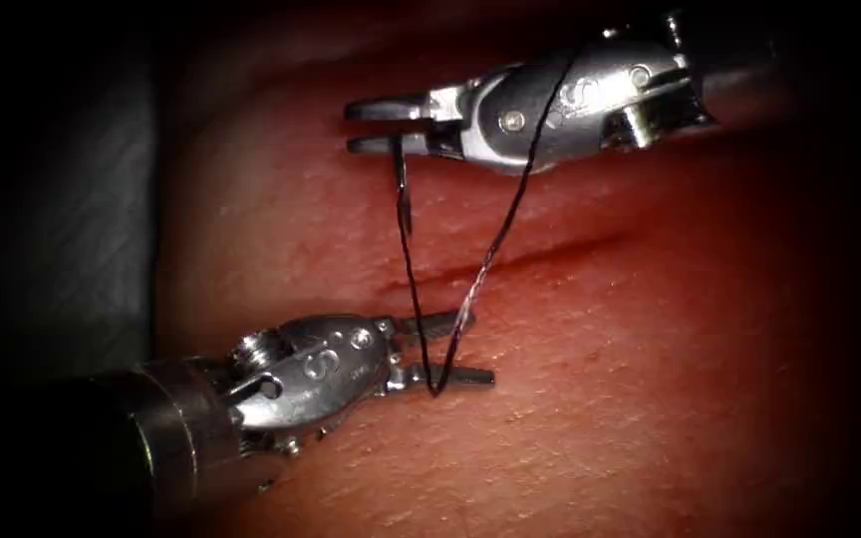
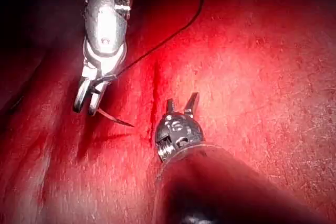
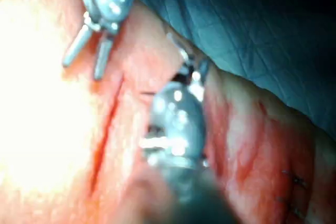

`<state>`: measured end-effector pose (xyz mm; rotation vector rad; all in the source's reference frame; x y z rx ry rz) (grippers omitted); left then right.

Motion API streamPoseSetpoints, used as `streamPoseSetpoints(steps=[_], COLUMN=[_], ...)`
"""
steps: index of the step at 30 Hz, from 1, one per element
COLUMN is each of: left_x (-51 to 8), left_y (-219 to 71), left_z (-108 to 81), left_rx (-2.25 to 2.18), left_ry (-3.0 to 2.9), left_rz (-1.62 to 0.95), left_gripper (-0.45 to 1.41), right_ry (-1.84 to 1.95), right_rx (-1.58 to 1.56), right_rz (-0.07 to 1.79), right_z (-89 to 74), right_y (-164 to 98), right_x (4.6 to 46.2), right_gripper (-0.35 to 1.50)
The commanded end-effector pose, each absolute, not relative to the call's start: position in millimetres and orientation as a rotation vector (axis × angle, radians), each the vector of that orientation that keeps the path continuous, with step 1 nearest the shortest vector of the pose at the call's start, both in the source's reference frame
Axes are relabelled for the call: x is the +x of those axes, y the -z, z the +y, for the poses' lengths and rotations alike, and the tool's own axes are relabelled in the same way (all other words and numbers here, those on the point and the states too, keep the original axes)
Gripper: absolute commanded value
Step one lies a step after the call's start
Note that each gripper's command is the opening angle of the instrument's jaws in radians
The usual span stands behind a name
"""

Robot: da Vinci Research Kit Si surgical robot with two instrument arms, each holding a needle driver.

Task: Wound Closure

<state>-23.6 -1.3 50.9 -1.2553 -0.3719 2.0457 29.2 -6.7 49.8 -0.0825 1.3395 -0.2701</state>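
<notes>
The right tool [image 1: 376,127] is hanging over the tissue [image 1: 650,399], jaws parted yet seemingly pinching the needle [image 1: 402,189], which dangles free above the cut [image 1: 510,261]. The left tool [image 1: 450,349] is gaping, holding nothing. The needle looks stiff and slippery, best gripped mid-curve

Left gripper [image 1: 445,349] jaws apart; right gripper [image 1: 371,126] jaws parted slightly.
</notes>
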Motion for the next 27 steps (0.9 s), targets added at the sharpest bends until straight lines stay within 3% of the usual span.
streamPoseSetpoints(steps=[1, 27], left_x=[-24.2, -24.1], left_y=[-51.8, -53.3], left_z=[-1.6, -2.2], left_rx=[-1.255, -1.248], left_ry=[-2.042, -2.027], left_rz=[-0.374, -0.373], left_gripper=[0.12, 0.11], right_ry=[0.281, 0.251], right_rx=[-0.087, -0.103], right_rz=[1.34, 1.323], right_z=[-7.7, -8.6], right_y=[-50.7, -52.6], right_x=[29.5, 29.7], right_gripper=[-0.35, -0.35])
